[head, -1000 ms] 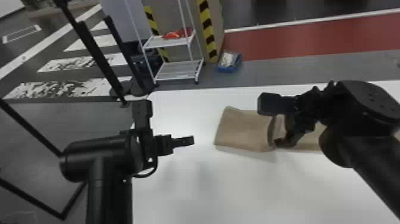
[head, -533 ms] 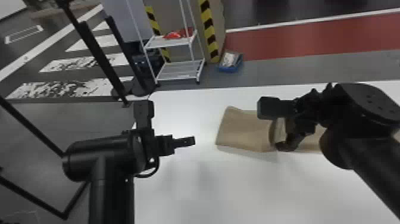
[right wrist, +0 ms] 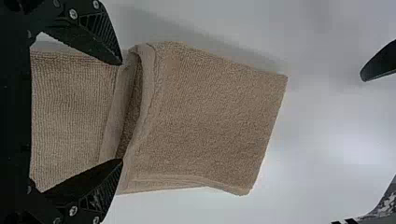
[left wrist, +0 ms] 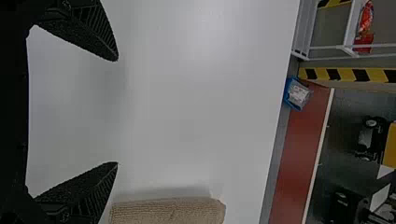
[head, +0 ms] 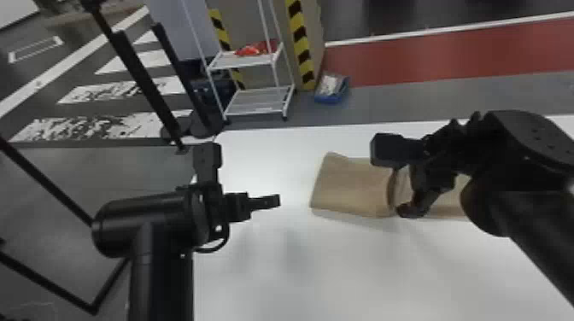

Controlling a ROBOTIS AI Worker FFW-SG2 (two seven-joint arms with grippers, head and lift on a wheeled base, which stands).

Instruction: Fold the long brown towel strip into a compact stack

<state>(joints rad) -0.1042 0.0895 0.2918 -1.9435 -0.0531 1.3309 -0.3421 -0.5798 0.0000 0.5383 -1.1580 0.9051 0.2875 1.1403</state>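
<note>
The brown towel [right wrist: 210, 112] lies partly folded nearer the far edge of the table [head: 341, 264]. The right gripper [right wrist: 122, 111], spread wide and holding nothing, is over the folded flap's end — closing there might catch the lower layer too and skew the fold. The left gripper [left wrist: 117, 112], wide and empty near the left edge, seems too far off to steady it.

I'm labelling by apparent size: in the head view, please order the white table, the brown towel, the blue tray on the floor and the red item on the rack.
1. White table
2. Brown towel
3. Blue tray and red item: too alike to rank
</note>
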